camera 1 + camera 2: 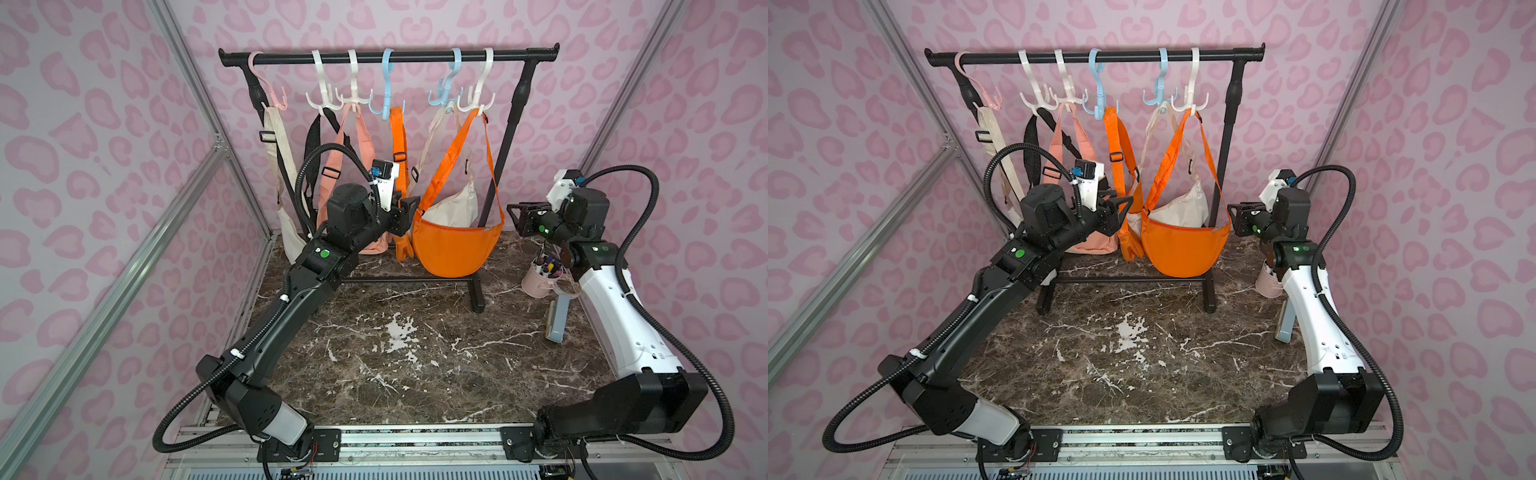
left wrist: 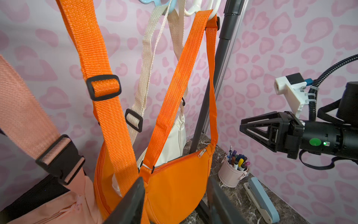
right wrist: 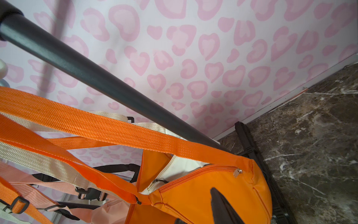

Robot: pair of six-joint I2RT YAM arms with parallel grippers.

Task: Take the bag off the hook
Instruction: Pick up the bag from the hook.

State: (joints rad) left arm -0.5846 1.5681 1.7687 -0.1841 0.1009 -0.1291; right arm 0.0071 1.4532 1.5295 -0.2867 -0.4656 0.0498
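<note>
An orange crescent bag [image 1: 453,249] [image 1: 1183,249] hangs by its orange strap from the white hook [image 1: 478,99] [image 1: 1190,99] at the rack's right end. My left gripper [image 1: 409,212] [image 1: 1121,208] is at the bag's left end. In the left wrist view its jaws [image 2: 174,203] stand open, with the bag's body [image 2: 178,184] just beyond them. My right gripper [image 1: 513,218] [image 1: 1231,216] hovers a little right of the bag's right tip, pointing at it. Its fingers [image 3: 195,205] are apart with nothing between them, and the bag [image 3: 193,190] lies just ahead.
The black rack [image 1: 388,58] carries several more hooks with cream, orange, pink and black bags; a cream bag [image 1: 453,205] hangs right behind the orange one. The rack's right post [image 1: 503,153] stands behind the bag's right side. A pink pen cup [image 1: 540,280] and a stapler [image 1: 557,316] sit below the right arm.
</note>
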